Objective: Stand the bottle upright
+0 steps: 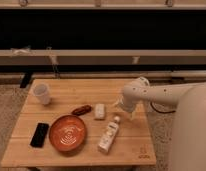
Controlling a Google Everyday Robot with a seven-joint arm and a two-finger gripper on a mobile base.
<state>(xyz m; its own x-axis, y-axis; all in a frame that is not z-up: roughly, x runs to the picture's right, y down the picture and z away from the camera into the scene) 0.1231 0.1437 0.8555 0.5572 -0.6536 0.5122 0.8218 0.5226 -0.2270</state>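
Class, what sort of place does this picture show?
Likely an indoor robot test room: low wooden table with cup, orange plate and phone, carpet beneath, robot's tool hovering near the lying bottle.

Wooden table (131, 150), carrying: white cup (42, 93) back left; black phone (39, 134); orange plate (68, 133); brown oblong thing (81, 110); white block (99, 111); bottle (109, 135) lying flat. Gripper (121, 106) above right side, empty.

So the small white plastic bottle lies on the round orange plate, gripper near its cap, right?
No: camera view shows the small white plastic bottle lying on the wooden table beside the round orange plate, gripper near its cap.
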